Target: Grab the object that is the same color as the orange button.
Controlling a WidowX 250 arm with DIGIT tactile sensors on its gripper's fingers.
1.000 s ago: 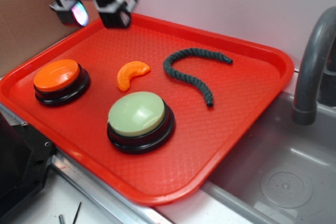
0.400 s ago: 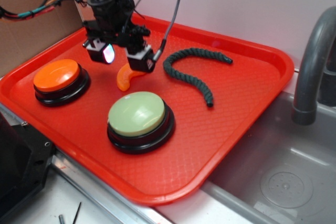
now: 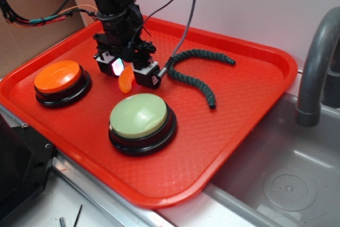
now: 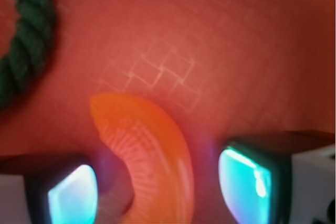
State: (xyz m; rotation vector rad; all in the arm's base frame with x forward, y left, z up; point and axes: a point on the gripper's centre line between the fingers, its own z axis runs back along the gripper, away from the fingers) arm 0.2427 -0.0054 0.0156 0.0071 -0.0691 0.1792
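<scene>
On the tray, segment lies between button and rope.

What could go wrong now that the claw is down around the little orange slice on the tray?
1. The claw is open and the orange slice sits nearer one finger than the other, so closing may push or spin it instead of pinching it.
2. The slice is curved and glossy; it could squirt out of the grip.
3. The green rope lies close beside the claw, so a sideways move might snag it.

The end effector hides only part of the orange crescent, its grip still open.
</scene>
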